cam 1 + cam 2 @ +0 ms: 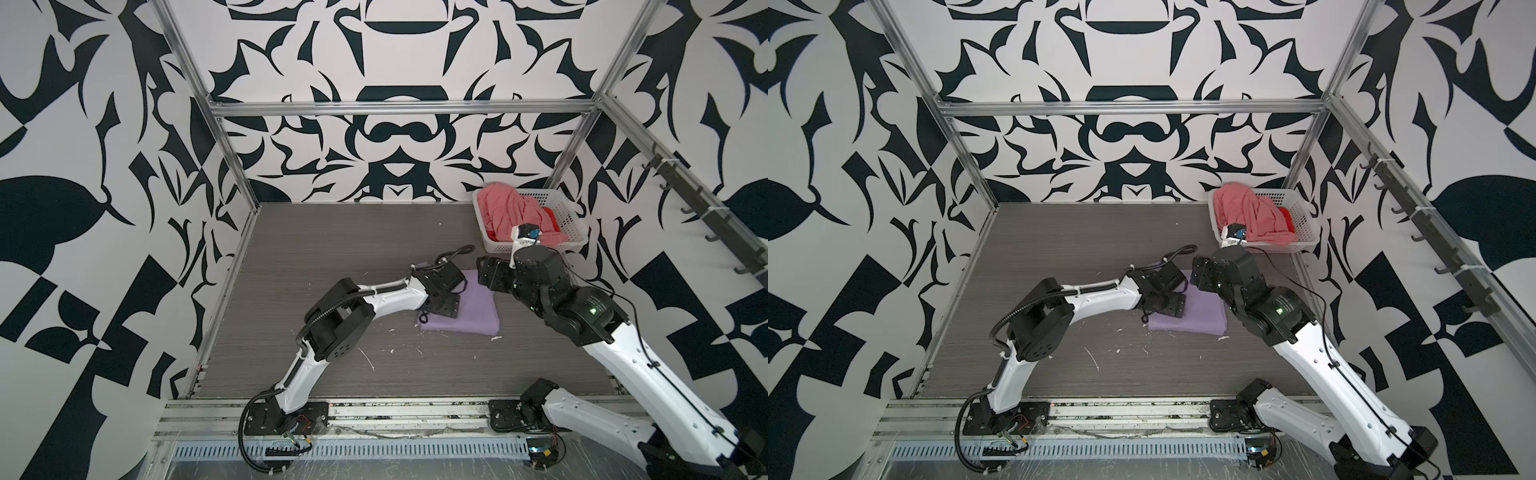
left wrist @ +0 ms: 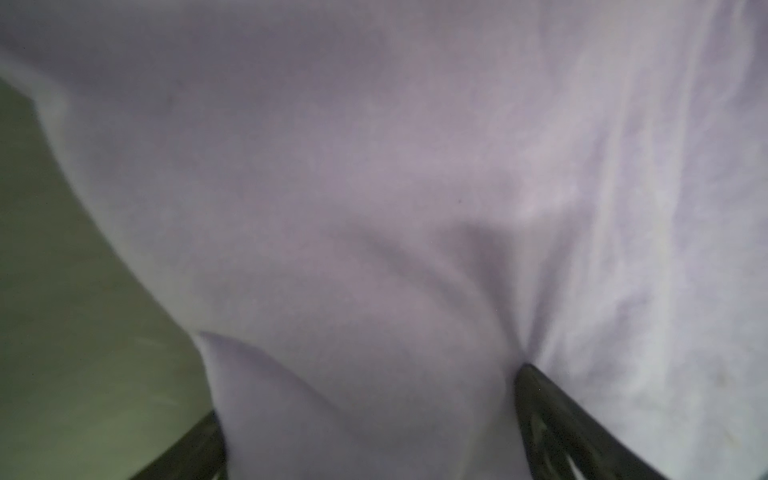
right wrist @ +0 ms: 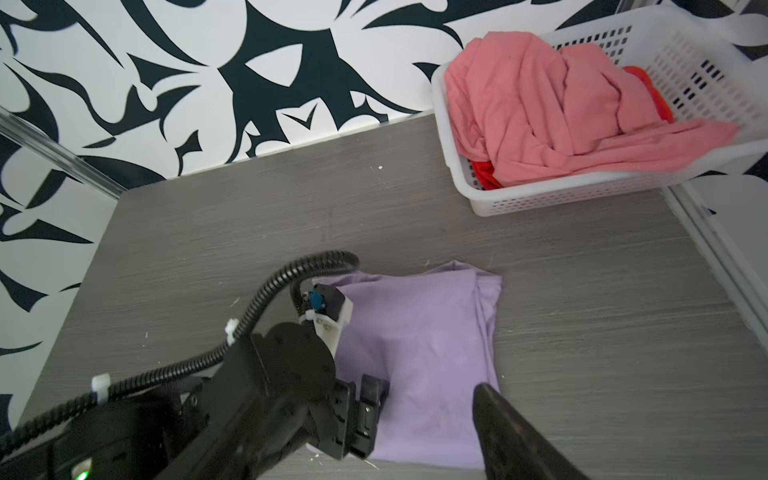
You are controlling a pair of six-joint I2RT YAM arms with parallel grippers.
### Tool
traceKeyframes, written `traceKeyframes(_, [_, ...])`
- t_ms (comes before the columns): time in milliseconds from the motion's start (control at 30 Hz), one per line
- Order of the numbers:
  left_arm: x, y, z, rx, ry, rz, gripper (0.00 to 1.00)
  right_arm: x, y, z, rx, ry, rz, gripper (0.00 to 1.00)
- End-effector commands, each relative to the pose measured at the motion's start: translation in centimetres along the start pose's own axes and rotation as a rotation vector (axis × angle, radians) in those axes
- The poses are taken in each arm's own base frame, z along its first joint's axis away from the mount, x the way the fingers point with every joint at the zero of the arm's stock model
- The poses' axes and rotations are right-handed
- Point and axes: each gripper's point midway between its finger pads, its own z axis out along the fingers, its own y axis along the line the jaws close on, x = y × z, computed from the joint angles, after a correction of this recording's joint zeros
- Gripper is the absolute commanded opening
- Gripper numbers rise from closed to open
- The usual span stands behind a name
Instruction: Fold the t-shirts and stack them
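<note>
Lavender tee was seen folded mid-bench, presumably placed as the stack base. Left end effector was spread wide and pressed onto its edge, nothing clamped, likely for flattening. Right end effector was held open, empty, well above. Salmon-pink tee and red tee were left crumpled in the basket.

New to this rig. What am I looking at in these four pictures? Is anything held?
Two robot arms work at a table, each ending in a two-fingered gripper. Two pictures look down from overhead, nearly alike; the other two come from wrist cameras. A folded lavender shirt lies mid-table. A white basket in the far right corner holds a crumpled pink shirt over a red shirt. The left gripper presses open onto the lavender shirt; the right gripper hovers open well above it. Neither holds anything.
</note>
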Motion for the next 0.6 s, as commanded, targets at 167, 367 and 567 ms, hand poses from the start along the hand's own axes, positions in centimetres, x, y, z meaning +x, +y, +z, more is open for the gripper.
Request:
traceKeyframes(167, [5.4,-3.5,2.0,0.131,0.125,-0.293,0.94,0.6,-3.5,-1.8,0.101,-0.041,-0.011,0.86])
traceKeyframes(367, [4.1,-0.5,-2.9,0.083,-0.029,-0.363,0.96,2.9,-4.3,-0.6,0.136,0.031,0.022,0.86])
traceKeyframes(567, [2.8,6.4,-10.7,-0.069,-0.185,-0.349,0.99,5.9,-3.3,2.9,0.138,0.159,-0.05,0.88])
